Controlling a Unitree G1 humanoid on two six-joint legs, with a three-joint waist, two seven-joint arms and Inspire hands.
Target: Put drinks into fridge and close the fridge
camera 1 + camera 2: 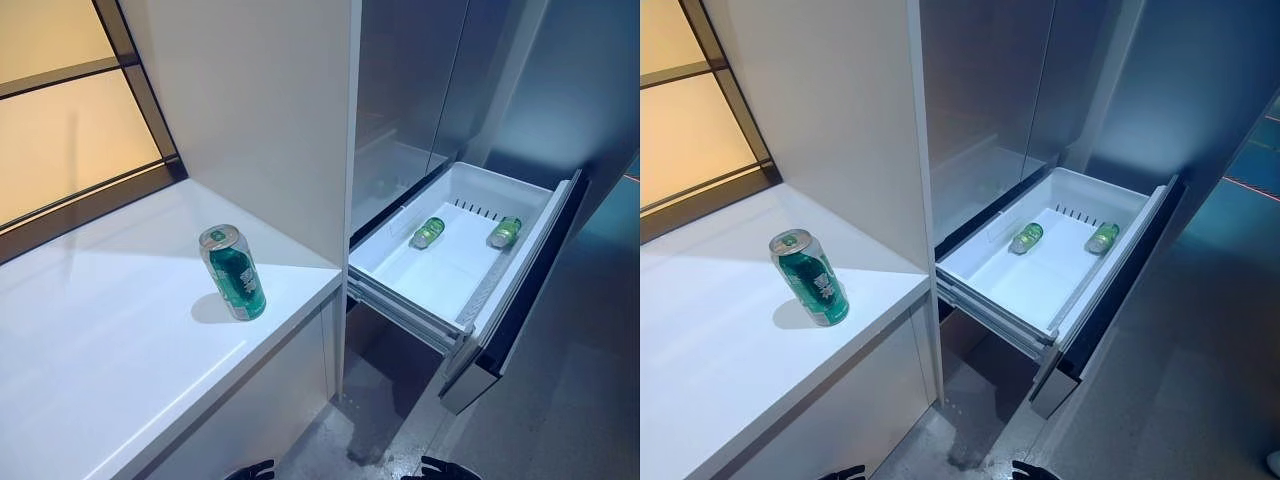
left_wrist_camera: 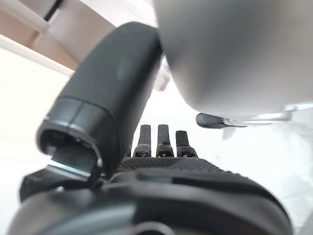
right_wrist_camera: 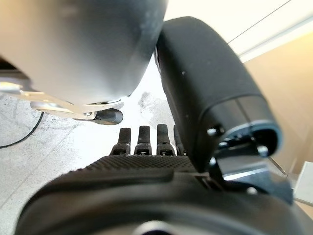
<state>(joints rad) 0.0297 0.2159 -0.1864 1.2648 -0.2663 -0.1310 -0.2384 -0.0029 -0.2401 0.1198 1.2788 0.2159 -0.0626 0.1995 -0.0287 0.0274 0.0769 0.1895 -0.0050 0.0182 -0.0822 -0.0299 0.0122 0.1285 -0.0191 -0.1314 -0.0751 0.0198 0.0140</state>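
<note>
Eye views: one green can [image 1: 233, 272] is standing upright on the white counter [image 1: 120, 350]; two green cans [image 1: 428, 232] [image 1: 505, 232] are lying in the pulled-out fridge drawer [image 1: 400, 262].
Left wrist view: left hand [image 2: 161, 164] is hanging empty, fingers straight.
Right wrist view: right hand [image 3: 146, 161] is hanging empty, fingers straight.

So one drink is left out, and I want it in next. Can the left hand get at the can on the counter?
Probably yes. The can stands upright and alone on the white counter, on the robot's left, with nothing around it. The left hand is empty, fingers straight, but it isn't near the can yet.
</note>
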